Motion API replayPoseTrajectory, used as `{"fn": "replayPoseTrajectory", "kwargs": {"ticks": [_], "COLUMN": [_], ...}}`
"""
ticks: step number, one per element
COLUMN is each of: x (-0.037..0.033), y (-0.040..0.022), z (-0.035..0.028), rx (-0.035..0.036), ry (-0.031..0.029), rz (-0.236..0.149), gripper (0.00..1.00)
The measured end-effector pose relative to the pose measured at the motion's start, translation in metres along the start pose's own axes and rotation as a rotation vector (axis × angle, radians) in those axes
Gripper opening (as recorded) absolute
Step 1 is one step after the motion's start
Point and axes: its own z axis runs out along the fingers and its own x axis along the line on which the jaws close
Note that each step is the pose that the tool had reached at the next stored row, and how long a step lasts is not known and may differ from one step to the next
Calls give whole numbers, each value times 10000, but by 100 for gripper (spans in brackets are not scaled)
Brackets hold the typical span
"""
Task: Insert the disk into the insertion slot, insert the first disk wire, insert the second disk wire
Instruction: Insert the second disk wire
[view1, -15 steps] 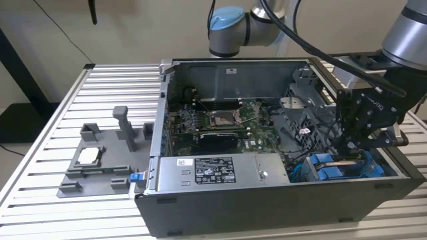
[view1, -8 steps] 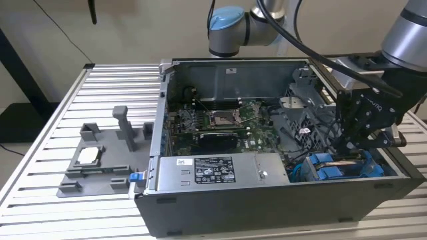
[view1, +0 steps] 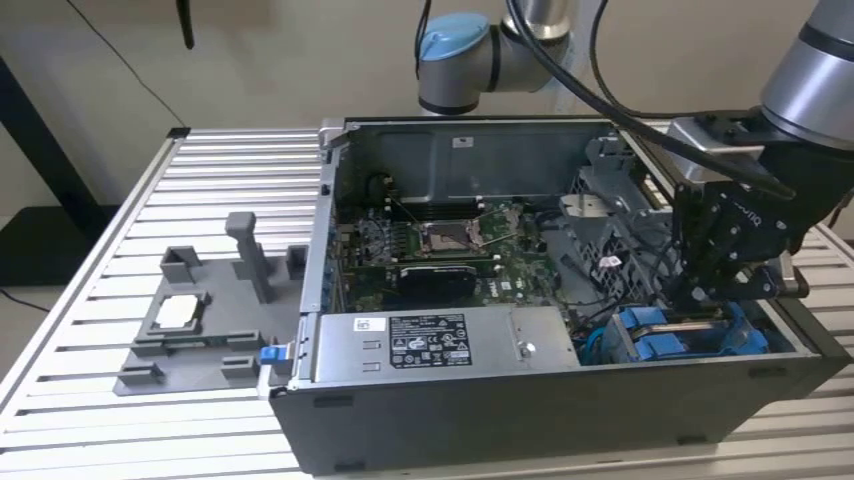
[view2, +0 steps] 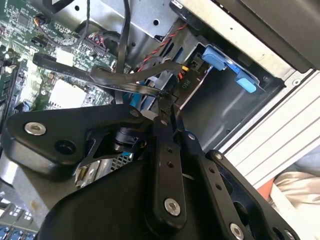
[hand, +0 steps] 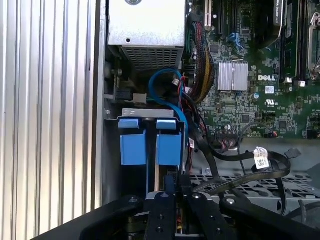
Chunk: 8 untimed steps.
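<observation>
**End effector reaching into the drive bay**

From the exterior view's left, we are seeing a grey plastic tray (view1: 187, 335) lying on the ribbed metal counter (view1: 80, 300), then the open computer case (view1: 534, 400). At the right, the black end effector (view1: 707, 300) is hanging over the disk (view1: 667, 340), whose blue carrier is sitting in the sheet-metal insertion slot (hand: 112, 150). Its fingers are closed together around a black cable (view2: 125, 75), though the contact is partly hidden.
</observation>
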Motion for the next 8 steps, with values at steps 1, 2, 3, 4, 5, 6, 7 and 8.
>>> {"fn": "replayPoseTrajectory", "kwargs": {"ticks": [1, 2, 3, 4, 5, 6, 7, 8], "x": [1, 2, 2, 2, 2, 2, 2, 2], "y": [0, -1, -1, -1, -1, -1, -1, -1], "z": [8, 11, 12, 12, 13, 14, 15, 15], "rx": [0, 0, -1, -1, -1, -1, 0, -1], "ry": [-4, -1, 1, 2, 2, 0, -2, -2], "rz": [28, 49, 54, 54, 55, 55, 54, 54], "gripper": [16, 16, 16, 16, 16, 16, 16, 16]}}
